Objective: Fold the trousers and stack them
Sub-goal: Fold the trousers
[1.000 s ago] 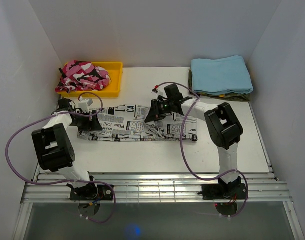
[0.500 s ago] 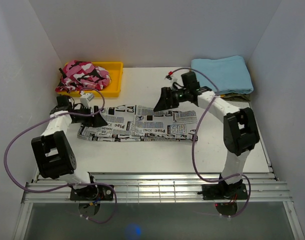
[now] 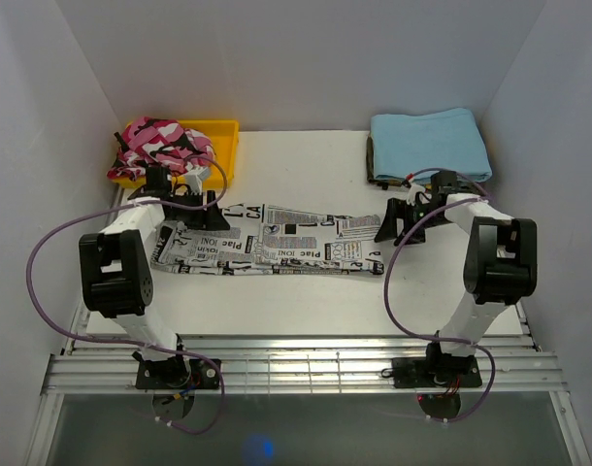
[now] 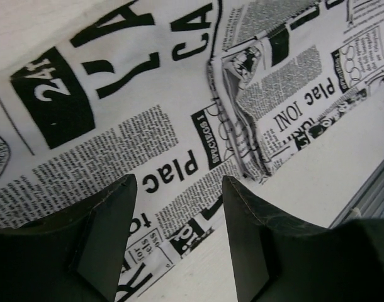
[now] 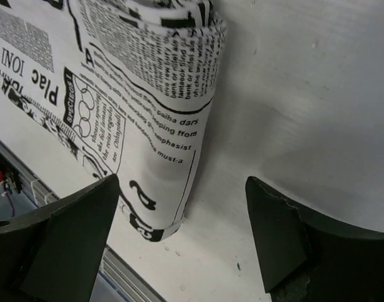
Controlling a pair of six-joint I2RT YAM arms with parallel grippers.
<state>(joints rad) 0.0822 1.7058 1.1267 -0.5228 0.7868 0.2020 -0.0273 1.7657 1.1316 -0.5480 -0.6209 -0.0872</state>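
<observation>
The trousers (image 3: 277,243), white with black newspaper print, lie flat and lengthwise across the middle of the table. My left gripper (image 3: 205,216) hovers open over their left end near the far edge. In the left wrist view the printed cloth (image 4: 116,113) fills the space under the open left gripper (image 4: 178,182), with nothing between its fingers. My right gripper (image 3: 392,229) stands open just past the right end. The right wrist view shows a folded cloth edge (image 5: 154,82) under the right gripper (image 5: 182,182), nearer one finger, and bare table under the other.
A yellow tray (image 3: 223,146) at the back left holds a pink camouflage garment (image 3: 165,146). A light blue folded cloth (image 3: 429,144) lies on a darker one at the back right. White walls close both sides. Metal rails (image 3: 306,364) run along the near edge.
My right gripper opened, left the middle of the trousers and swung right to their right end. My left gripper moved from the near left edge toward the far edge.
</observation>
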